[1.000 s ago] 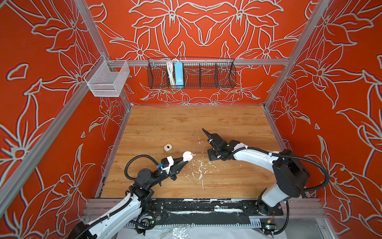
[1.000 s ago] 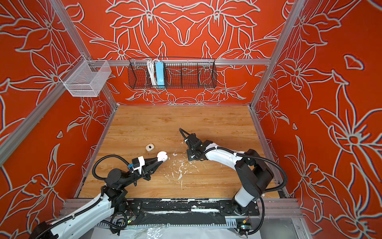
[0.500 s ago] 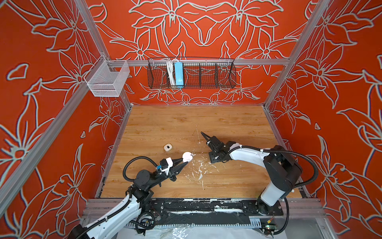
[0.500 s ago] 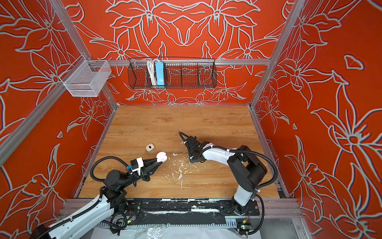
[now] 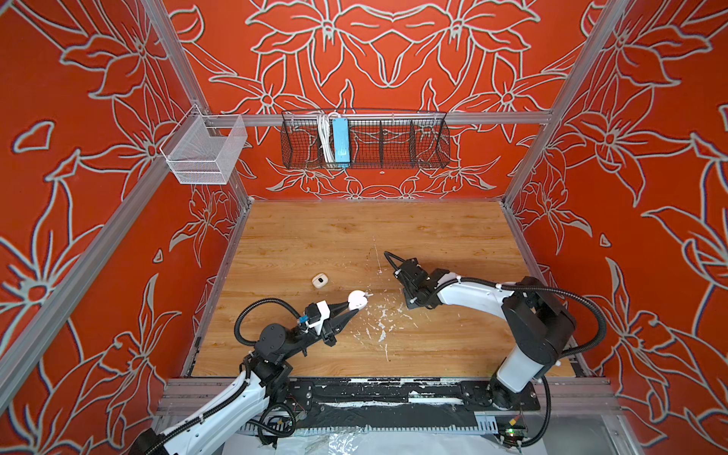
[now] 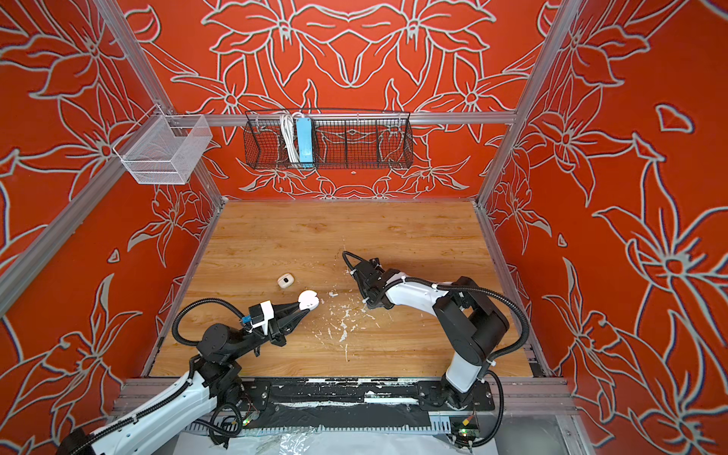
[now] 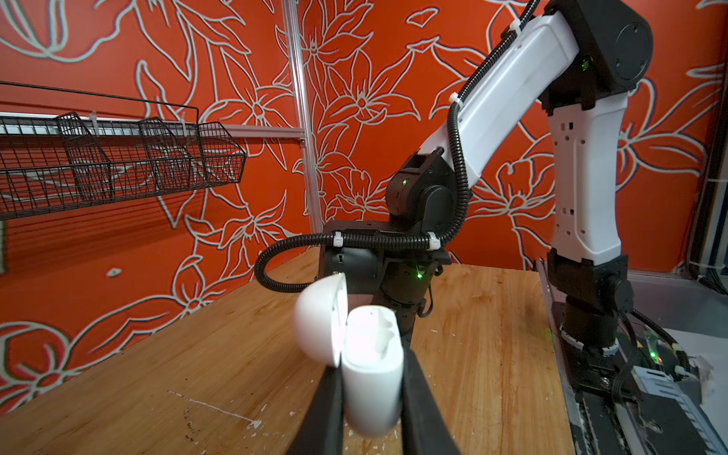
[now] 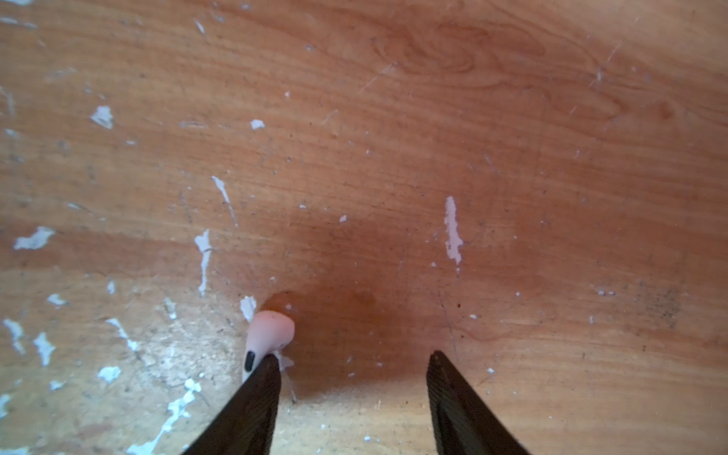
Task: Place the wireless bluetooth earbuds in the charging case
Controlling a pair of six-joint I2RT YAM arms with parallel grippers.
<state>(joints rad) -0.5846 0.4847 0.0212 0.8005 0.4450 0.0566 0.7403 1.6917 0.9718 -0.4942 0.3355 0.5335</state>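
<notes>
We see the left gripper [image 7: 372, 366] clamped on the charging case [image 7: 372, 394], a smooth white plastic pebble with rounded corners. It is pinched by its flanks between two slim black fingers [image 7: 417, 402] and stands upright at their tips. Its domed lid [image 7: 317, 319] is flipped open on the hinge and leans out past one fingertip. The top face of the body shows moulded hollows, too blurred for us to read.

The right gripper [image 8: 353, 356] points down at the table [image 5: 354, 236]. Its tapered, matte black jaws stand well apart, with only wood in the gap. One earbud [image 8: 272, 329] lies on the board at the very tip of one finger [image 8: 252, 405]. It is a tiny glossy white bulb with a short stem that carries a black oval mark. It touches that tip and sits at its outer side rather than in the gap, with the stem partly hidden behind the finger.

The table is a warm wood-grain board, scuffed and dull. Flat, ragged white paint flecks [image 8: 453, 232] are scattered ahead of the right jaws and across the stretch between the two grippers.

In both top views a small cream case [image 5: 320, 280] lies on the wood. It is a rounded square with a dark oval patch, off to one side of the left fingertips and clear of them. The right jaws are well apart from it.
</notes>
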